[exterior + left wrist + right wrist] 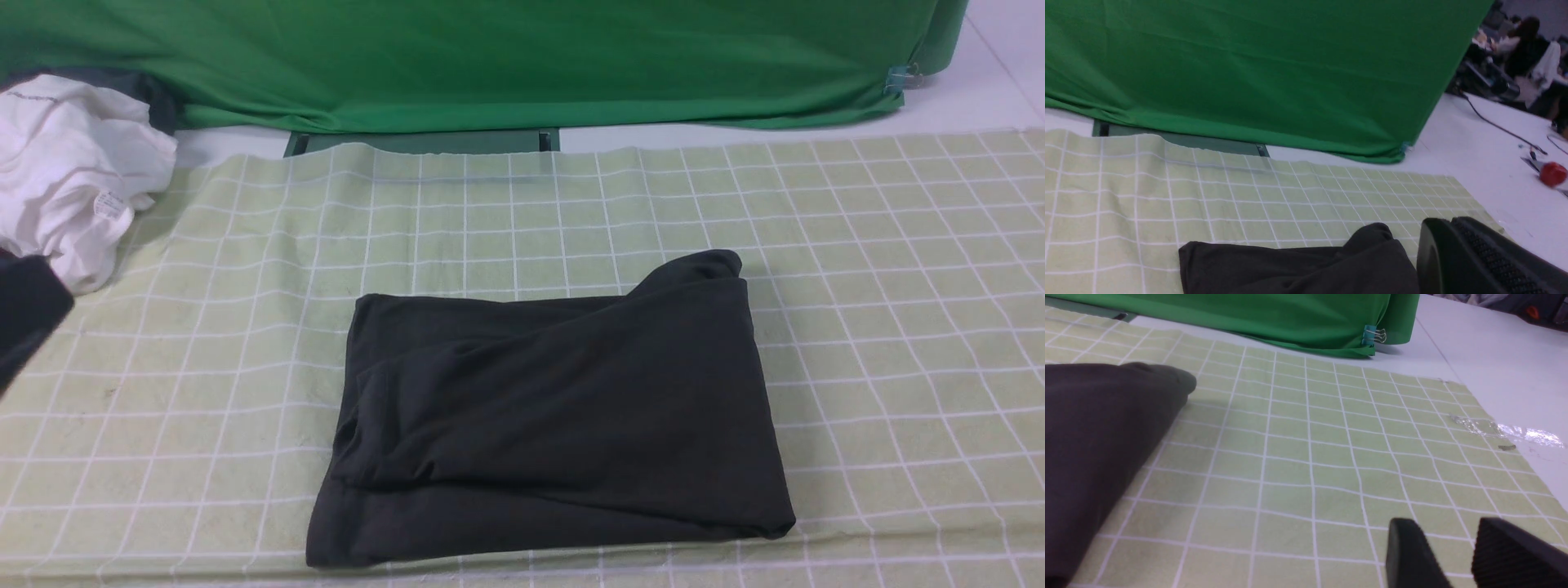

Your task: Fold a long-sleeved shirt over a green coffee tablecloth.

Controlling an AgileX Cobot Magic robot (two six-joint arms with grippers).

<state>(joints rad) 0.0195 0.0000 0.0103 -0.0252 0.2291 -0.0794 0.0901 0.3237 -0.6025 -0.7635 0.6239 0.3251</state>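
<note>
Folded shirt (555, 416) on tablecloth (898, 286); left end effector (1457, 261) seemingly closed, right end effector (1457, 559) parted, empty.

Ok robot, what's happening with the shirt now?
Left gripper shut, empty. Right gripper open, empty. Black shirt folded on checked tablecloth. White garment off to left.

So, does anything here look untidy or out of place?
The long-sleeved shirt lies folded on the green coffee tablecloth, but unevenly: one corner sticks out at the far right, and the layers sit askew. A crumpled white garment rests on the cloth's far left corner.
</note>
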